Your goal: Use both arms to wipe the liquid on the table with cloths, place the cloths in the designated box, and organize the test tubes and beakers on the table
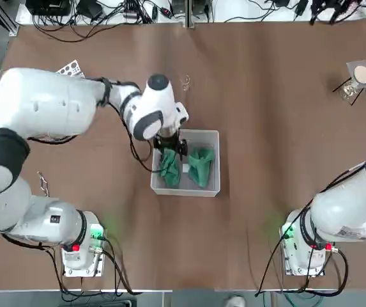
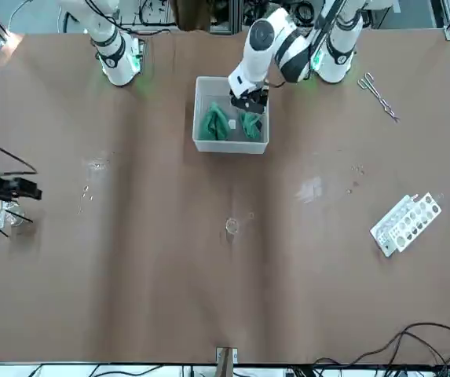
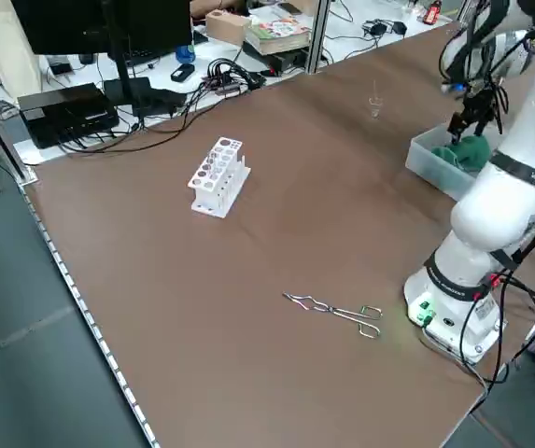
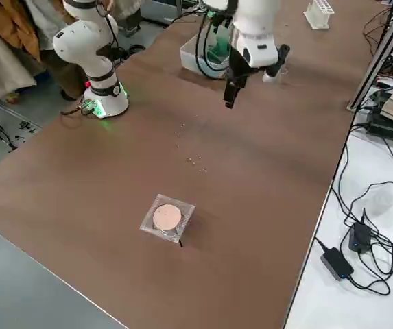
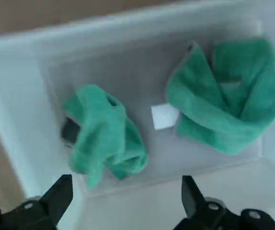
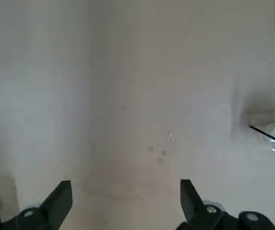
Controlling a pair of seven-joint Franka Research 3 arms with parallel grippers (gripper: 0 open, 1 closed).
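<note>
Cloths (image 5: 106,134) inside the box (image 5: 142,189), below the left tool (image 5: 127,191), its fingers spread, empty.

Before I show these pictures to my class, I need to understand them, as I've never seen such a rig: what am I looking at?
Two white robot arms share a brown table. One picture looks down from overhead, one faces the robot, two look from the sides, and two come from the wrists. The left gripper, open, is above a bin holding two green cloths. The right gripper, also open, is over the table. Neither holds anything. A white rack and metal scissor-like tool also lie there.
</note>
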